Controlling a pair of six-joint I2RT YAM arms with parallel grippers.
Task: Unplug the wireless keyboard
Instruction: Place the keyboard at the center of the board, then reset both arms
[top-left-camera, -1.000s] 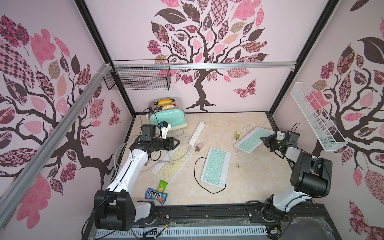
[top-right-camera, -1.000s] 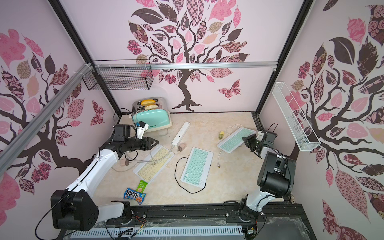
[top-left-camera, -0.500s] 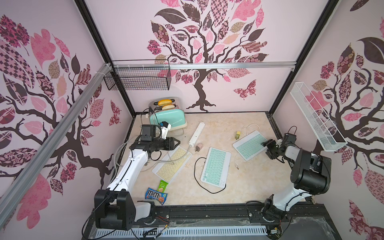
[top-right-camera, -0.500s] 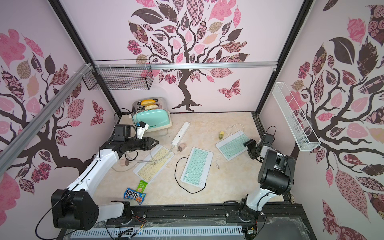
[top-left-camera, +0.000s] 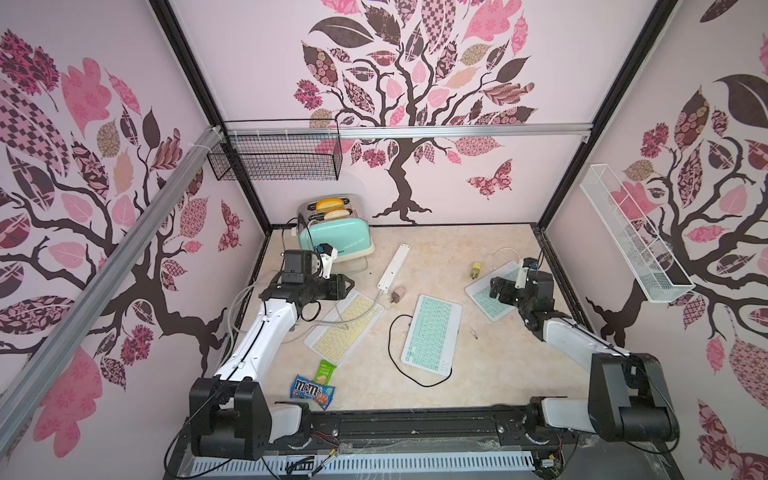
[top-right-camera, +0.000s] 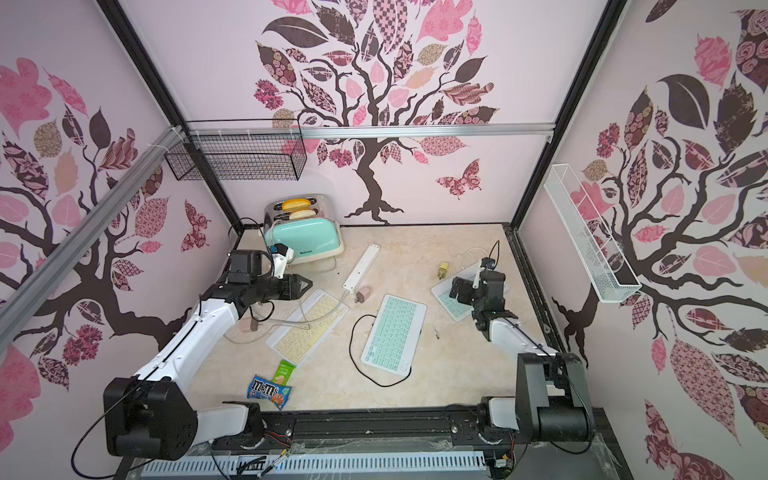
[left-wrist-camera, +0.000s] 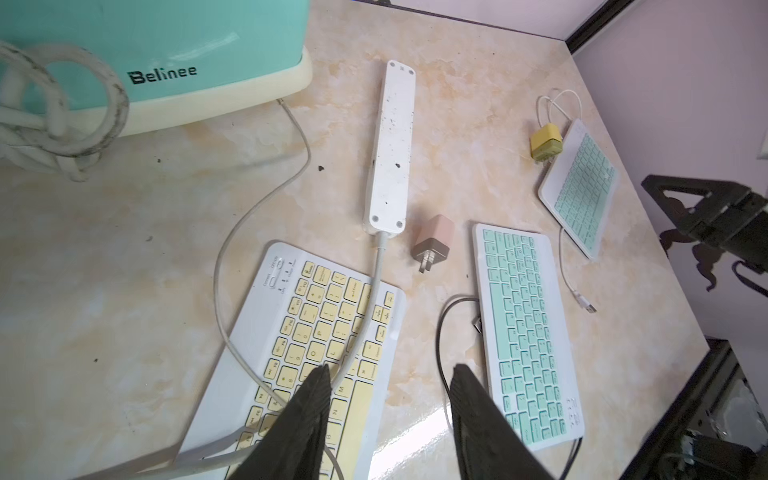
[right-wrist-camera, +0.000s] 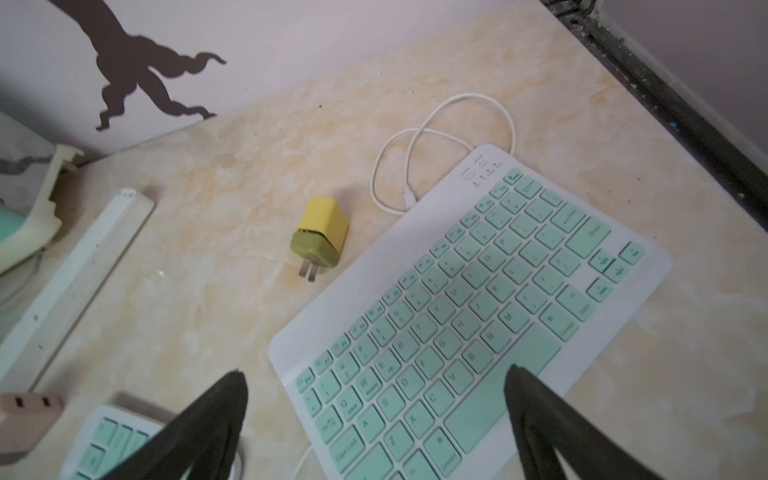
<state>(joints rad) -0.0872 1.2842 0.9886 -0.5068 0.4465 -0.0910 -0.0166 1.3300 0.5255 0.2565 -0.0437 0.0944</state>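
My right tool (right-wrist-camera: 376, 372) hangs above the mint keyboard (right-wrist-camera: 478, 299) with its jaws wide apart, holding nothing. In both top views that keyboard (top-left-camera: 490, 311) lies flat on the worktop (top-left-camera: 498, 374) at the right of the frame, about mid-height. A white cable (right-wrist-camera: 457, 97) loops beside the keyboard's far edge. Its small connector (right-wrist-camera: 409, 196) lies right at that edge, and I cannot tell whether it is seated in the port. The cable's other plug (top-left-camera: 473, 334) lies loose on the worktop, between this keyboard and a second mint keyboard (top-left-camera: 432, 332) in mid-frame. A yellow charger (right-wrist-camera: 322, 232) sits just beside the task keyboard. My left tool (left-wrist-camera: 390, 369) is moderately spread and empty over the yellow keyboard (left-wrist-camera: 324, 332), left of centre in the top views.
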